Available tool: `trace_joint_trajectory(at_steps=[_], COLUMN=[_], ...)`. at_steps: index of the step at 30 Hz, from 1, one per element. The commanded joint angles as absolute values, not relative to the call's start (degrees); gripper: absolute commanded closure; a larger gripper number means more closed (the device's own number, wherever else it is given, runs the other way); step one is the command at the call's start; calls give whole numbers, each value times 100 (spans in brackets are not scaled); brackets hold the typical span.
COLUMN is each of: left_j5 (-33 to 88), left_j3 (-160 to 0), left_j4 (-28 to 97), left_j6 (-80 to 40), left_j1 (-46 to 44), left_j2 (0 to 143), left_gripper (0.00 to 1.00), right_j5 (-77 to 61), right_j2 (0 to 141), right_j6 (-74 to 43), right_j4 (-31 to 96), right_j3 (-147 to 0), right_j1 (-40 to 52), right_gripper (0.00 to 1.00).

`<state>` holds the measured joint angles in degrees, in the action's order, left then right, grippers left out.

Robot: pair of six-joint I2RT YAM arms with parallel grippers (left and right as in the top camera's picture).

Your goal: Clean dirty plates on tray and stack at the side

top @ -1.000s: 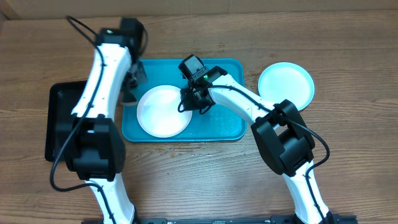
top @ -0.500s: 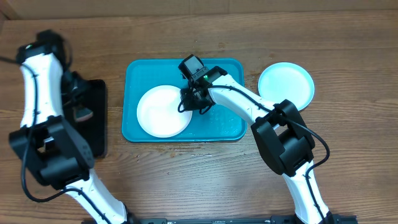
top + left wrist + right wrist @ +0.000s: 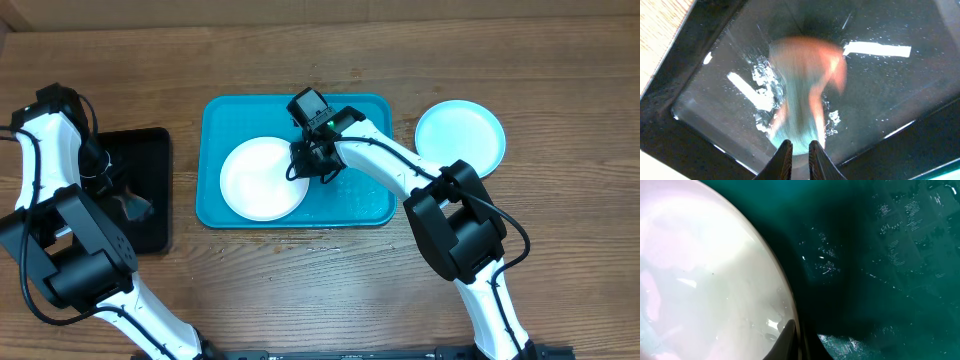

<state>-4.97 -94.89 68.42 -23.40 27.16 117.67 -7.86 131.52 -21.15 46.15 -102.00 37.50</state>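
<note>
Well to the left of the turquoise tray (image 3: 360,205), a smaller black tray (image 3: 155,160) lies on the wooden desk (image 3: 300,290), apart from it. The left tool (image 3: 135,207) hangs over this black tray. In the left wrist view, the left tool (image 3: 799,147) shows its fingers narrow, with only a slim gap between the tips. Just past the tips there is a blurred orange and teal thing (image 3: 802,85) over the wet black floor. I cannot tell if the fingers pinch it or not.

Inside the tray, in its left half, the white plate (image 3: 262,178) lies flat, and its face looks clean. The right tool (image 3: 303,165) is at the right edge of this plate, near the middle of the tray. In the right wrist view, the right tool (image 3: 796,332) is closed, with the thin rim of the white plate (image 3: 705,270) between the two tips. The tray floor beside it is wet and bare.

To the right of the tray, just beside its upper right corner, the light blue plate (image 3: 460,137) rests on the desk, not touching the tray.
</note>
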Motion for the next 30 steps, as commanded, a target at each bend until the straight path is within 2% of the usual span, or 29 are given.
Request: trace_joint_trajectory(at_steps=[1, 7, 9, 10, 14, 15, 23, 30], left_j5=[-117, 587, 609, 652, 930, 932, 932, 926], left_j3=[-9533, -10097, -10427, -10508, -10551, -10549, -10549, -10549], left_j4=[6864, 7074, 7223, 7255, 7264, 7264, 7262, 7258], left_j6=[-2202, -1669, -1671, -1673, -1693, -1693, -1691, -1691], left_j1=[2746, 2746, 2746, 2746, 2740, 2735, 2735, 2735], left_j2=[11730, 11730, 11730, 11730, 11732, 11732, 11732, 11732], left_gripper=[85, 82, 74, 65, 4, 0, 0, 0], right_j5=[-414, -320, 438, 746, 2051, 2449, 5743, 6934], right_j2=[13362, 13362, 13358, 13358, 13358, 13358, 13358, 13358], right_j6=[-2104, -1787, -1730, -1730, -1557, -1492, -1435, -34], right_j4=[4683, 5258, 5894, 6093, 6956, 7185, 8571, 8600], right_j3=[-10289, -11072, -11723, -11939, -12982, -13257, -14608, -14709], right_j1=[3697, 3697, 3728, 3747, 3885, 3938, 4504, 5013], right_gripper=[96, 96, 96, 96, 96, 96, 96, 96])
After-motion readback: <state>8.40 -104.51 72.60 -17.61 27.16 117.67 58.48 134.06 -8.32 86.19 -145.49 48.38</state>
